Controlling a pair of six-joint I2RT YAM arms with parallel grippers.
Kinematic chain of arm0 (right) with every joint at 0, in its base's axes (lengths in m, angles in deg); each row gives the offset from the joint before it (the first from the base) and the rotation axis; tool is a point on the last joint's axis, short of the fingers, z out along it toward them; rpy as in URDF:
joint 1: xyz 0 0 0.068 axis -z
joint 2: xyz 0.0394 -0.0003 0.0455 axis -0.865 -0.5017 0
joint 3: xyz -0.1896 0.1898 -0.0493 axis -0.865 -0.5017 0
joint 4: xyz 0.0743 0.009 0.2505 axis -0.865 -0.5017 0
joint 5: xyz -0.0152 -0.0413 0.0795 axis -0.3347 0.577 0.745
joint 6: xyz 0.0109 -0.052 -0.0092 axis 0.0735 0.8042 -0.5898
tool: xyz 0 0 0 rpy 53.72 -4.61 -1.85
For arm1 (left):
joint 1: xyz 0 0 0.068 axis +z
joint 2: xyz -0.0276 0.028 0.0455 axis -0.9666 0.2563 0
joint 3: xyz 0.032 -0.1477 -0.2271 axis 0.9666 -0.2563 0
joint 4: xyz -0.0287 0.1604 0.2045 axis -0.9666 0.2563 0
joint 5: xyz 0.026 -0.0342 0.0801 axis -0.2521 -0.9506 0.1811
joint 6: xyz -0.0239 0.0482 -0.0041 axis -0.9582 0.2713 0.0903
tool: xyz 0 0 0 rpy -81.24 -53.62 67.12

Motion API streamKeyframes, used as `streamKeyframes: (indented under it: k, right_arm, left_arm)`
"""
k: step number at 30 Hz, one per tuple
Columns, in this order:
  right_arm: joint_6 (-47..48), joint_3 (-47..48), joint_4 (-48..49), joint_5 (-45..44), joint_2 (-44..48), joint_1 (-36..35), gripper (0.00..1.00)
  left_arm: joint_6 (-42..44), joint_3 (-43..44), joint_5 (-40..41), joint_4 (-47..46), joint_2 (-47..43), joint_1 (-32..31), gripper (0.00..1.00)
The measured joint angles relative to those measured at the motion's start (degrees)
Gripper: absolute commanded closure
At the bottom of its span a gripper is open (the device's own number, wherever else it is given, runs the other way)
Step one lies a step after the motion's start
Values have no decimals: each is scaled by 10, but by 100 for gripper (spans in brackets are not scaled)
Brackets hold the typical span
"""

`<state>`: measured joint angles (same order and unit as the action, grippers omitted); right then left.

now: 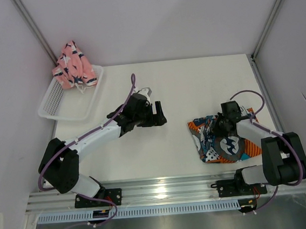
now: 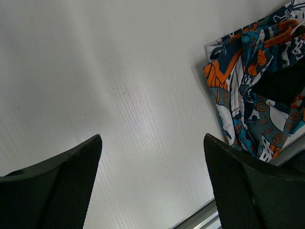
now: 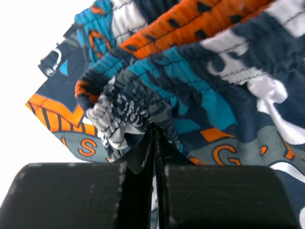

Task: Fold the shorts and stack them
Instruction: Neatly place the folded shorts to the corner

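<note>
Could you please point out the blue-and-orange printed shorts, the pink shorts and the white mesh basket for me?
blue-and-orange printed shorts [image 1: 207, 140]: top external view, left part, clear of the arm.
pink shorts [image 1: 73, 65]: top external view, middle of the bundle.
white mesh basket [image 1: 65, 105]: top external view, bare mesh floor.

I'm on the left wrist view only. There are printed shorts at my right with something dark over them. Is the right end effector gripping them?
Observer: Yes. The right end effector is shut on the printed shorts, pinching the bunched waistband.
Operator: Where's the other pair?
Observer: The pink shorts are heaped at the far end of the white basket, at the table's far left corner.
Operator: And where am I relative to both?
Observer: The left end effector is over mid-table, between the two pairs, touching neither.
</note>
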<state>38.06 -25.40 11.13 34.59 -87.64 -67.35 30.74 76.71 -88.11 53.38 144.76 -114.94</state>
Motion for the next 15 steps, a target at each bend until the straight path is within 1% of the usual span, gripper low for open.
streamKeyframes:
  k: [5,6,7,9,10,12,15]
  right_arm:
    - [0,10,-1,-26,-3,-7,99]
    - [1,14,-8,-34,0,-7,96]
    - [3,18,-17,-44,4,-7,88]
    - [8,30,-39,-60,21,-10,82]
    - [11,39,-50,-68,31,-10,76]
    - [20,63,-71,-84,54,-12,73]
    - [37,103,-84,-103,70,-15,65]
  left_arm:
    - [0,2,3,3,0,-1,11]
    - [0,4,3,4,0,-1,11]
    - [0,5,3,5,0,-1,11]
    - [0,9,3,6,0,-1,11]
    - [0,10,3,6,0,-1,11]
    - [0,13,5,8,0,-2,11]
    - [0,18,7,12,0,-4,11]
